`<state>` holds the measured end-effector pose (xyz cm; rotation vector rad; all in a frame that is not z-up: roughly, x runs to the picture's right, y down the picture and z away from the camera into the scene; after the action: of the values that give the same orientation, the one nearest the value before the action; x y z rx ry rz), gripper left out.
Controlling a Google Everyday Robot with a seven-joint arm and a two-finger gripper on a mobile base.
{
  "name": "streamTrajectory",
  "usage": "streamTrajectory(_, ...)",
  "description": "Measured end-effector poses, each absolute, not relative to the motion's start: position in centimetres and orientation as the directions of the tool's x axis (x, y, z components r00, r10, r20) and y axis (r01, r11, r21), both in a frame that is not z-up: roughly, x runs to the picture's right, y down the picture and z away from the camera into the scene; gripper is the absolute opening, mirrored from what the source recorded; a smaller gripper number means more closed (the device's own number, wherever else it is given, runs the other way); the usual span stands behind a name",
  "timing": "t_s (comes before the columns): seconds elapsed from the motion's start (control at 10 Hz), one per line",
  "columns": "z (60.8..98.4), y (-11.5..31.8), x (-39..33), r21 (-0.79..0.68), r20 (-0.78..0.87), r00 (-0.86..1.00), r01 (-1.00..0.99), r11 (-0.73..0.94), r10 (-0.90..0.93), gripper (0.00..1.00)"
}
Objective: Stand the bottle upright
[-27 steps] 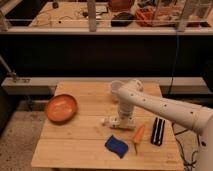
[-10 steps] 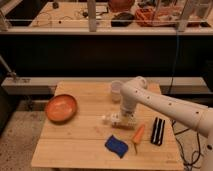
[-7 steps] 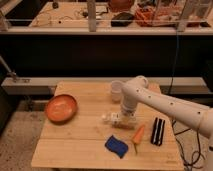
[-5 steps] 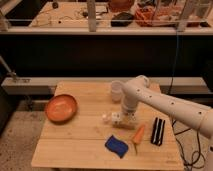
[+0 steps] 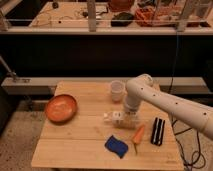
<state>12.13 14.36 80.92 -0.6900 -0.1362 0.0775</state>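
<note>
1. We see the gripper (image 5: 125,118) low over the middle of the wooden table (image 5: 80,145), at the bottle (image 5: 114,117).
2. The bottle lies on its side, cap pointing left, between the translucent cup (image 5: 116,90) and the blue sponge (image 5: 117,146).
3. A carrot (image 5: 138,136) lies just right of the sponge.
4. An orange bowl (image 5: 61,108) sits well left.

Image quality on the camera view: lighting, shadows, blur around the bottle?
Camera view: warm, dim light on the wooden table, dark background behind it. Whole frame soft, so the small whitish plastic bottle lying at the gripper shows no readable label. Faint shadows under the orange bowl and blue sponge; no harsh glare.
</note>
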Motion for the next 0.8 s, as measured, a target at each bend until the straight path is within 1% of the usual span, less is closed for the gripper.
streamTrajectory(0.5,79.7,13.1,12.7,-0.627,0.137,0.983,-0.011,0.779,0.125,0.17)
streamTrajectory(0.6,79.5,13.1,12.8,-0.628,0.142,0.982,-0.008,0.778,0.124,0.16)
streamTrajectory(0.7,79.3,12.7,12.6,-0.622,0.154,0.98,-0.001,0.783,0.124,0.08)
streamTrajectory(0.8,78.9,12.4,12.7,-0.619,0.163,0.979,0.002,0.785,0.126,0.04)
